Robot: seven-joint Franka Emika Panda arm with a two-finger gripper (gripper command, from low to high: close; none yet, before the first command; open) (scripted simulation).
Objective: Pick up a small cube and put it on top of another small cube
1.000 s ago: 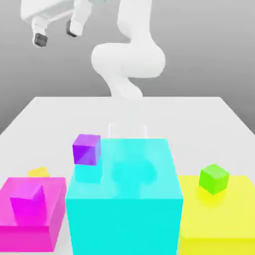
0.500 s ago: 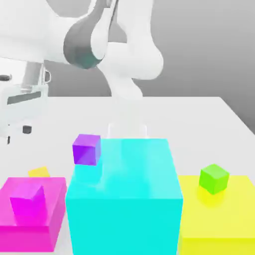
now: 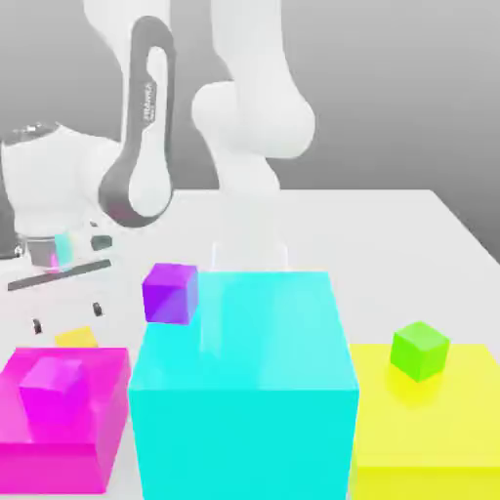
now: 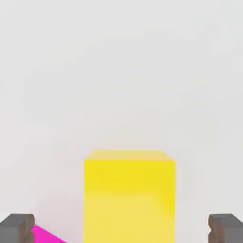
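The small yellow cube sits on the white table, half hidden behind the magenta block at the exterior view's left. My gripper hangs just above it, open, with one dark fingertip on each side and nothing held. In the hand view the yellow cube lies between the two fingertips, apart from both. Other small cubes: a purple cube at the cyan block's far left corner, a green cube on the large yellow block, and a magenta cube on the magenta block.
A tall cyan block stands in the middle front. The large flat yellow block lies at the exterior view's right. A corner of the magenta block shows in the hand view beside the cube. White table stretches behind.
The arm has swung down from high at the exterior view's upper left to just over the small yellow cube. The fingers stayed open. No cube has moved.
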